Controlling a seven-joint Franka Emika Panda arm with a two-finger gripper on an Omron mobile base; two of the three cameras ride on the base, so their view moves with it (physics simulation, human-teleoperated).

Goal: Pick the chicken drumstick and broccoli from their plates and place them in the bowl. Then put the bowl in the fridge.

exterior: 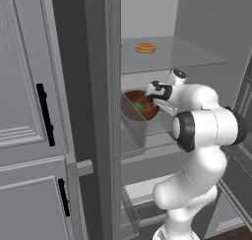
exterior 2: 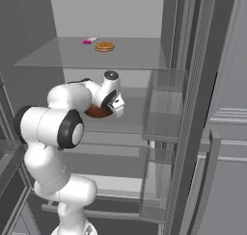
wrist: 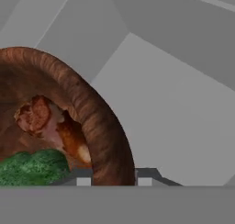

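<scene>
The fridge [exterior: 197, 17] stood open, its door [exterior: 29, 111] swung wide. The bowl [exterior: 141, 106] sat on a middle glass shelf inside, below the shelf with a burger [exterior: 145, 47]. The gripper [wrist: 114, 179] had its two fingertips straddling the bowl's rim, close on either side; I could not tell whether they gripped it. Inside lay the chicken drumstick [wrist: 50, 124] and, touching it, the broccoli [wrist: 34, 168].

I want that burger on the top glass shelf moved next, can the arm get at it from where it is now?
Probably yes. The burger lies in the open on the upper glass shelf of the open fridge. The gripper sits just below, straddling the bowl rim, so it must let go first.
</scene>
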